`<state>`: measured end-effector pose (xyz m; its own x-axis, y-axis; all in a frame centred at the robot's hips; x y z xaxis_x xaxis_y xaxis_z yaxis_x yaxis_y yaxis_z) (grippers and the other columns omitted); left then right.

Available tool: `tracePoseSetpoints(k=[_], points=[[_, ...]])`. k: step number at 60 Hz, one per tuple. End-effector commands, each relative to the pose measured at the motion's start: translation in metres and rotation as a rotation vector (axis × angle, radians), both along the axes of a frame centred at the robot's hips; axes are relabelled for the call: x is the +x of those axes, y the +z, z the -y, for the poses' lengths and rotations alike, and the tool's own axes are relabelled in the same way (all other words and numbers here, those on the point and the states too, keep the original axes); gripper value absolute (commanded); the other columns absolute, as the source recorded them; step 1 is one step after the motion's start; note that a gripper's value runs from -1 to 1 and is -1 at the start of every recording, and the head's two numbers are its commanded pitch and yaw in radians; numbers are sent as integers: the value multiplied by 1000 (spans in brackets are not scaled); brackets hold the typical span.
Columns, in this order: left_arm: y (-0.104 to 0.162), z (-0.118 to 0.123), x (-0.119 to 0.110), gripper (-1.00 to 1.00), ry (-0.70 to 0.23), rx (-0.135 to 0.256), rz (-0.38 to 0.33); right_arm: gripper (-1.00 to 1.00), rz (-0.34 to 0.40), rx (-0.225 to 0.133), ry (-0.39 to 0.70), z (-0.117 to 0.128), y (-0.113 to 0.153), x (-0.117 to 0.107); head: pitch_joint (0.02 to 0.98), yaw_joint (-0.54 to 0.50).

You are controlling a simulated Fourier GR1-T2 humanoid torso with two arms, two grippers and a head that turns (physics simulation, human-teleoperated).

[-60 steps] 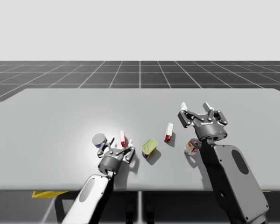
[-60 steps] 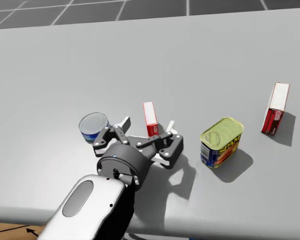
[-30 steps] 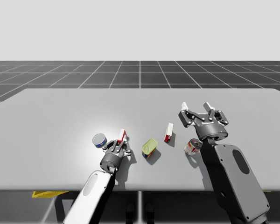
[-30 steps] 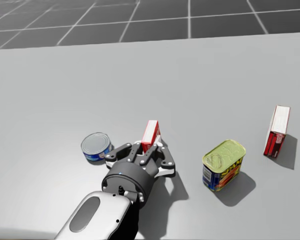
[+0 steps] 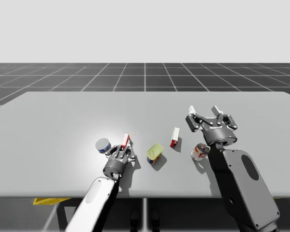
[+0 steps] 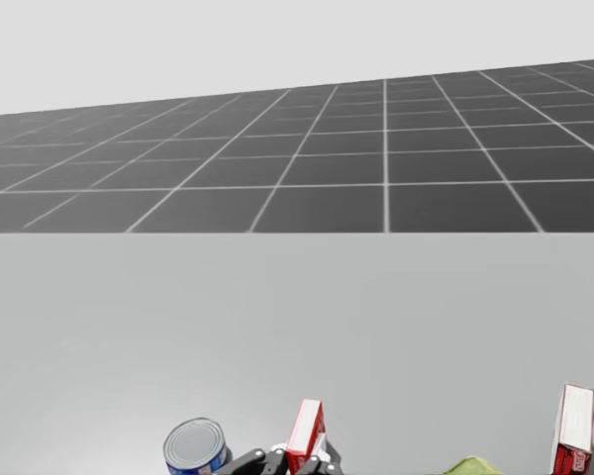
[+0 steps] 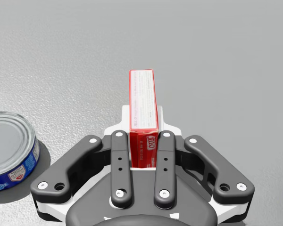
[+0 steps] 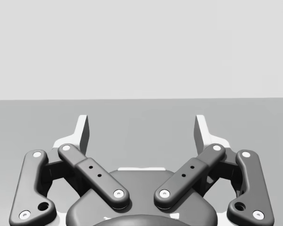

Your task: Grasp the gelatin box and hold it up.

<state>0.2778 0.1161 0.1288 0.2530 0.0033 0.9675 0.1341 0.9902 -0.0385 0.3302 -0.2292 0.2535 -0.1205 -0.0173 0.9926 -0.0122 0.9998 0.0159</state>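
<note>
My left hand [image 7: 142,123] pinches the red gelatin box [image 7: 143,101] from both sides. The box stands upright between its fingers [image 7: 125,117], near the blue round can [image 7: 9,148] on the grey bench [image 7: 226,56]. My right hand [image 8: 141,129] hovers well apart, spread wide, beside a red-and-white can [image 5: 199,152].

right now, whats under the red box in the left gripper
Grey table shows around the red box; the left gripper covers its lower end, so contact with the table is hidden.

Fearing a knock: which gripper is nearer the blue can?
Left. My left gripper, shut on a red box, is just beside the blue can; my right gripper is far off.
</note>
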Motion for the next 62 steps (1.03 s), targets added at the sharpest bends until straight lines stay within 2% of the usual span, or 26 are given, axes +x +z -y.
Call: tracePoseSetpoints(k=[1, 12, 32, 43, 52, 62], points=[[-5, 3, -3, 1000, -59, 1, -10, -1000, -1, 1, -1, 0, 0, 0, 448, 195], [15, 6, -6, 1000, -65, 4, 29, -1000, -1, 2, -1, 1, 0, -1, 443, 207], [76, 0, -10, 1000, -86, 19, 150, -1000, 0, 0, -1, 1, 0, 0, 435, 217], [108, -4, -3, 1000, -101, 38, 220, -1000, -2, 1, 0, 0, 0, 0, 425, 218], [141, -5, 2, 1000, -111, 82, 299, -1000, -2, 0, 0, 0, 0, 0, 426, 214], [174, -7, 6, 1000, -106, 95, 369, -1000, -1, -1, -1, 1, 0, 0, 429, 212]])
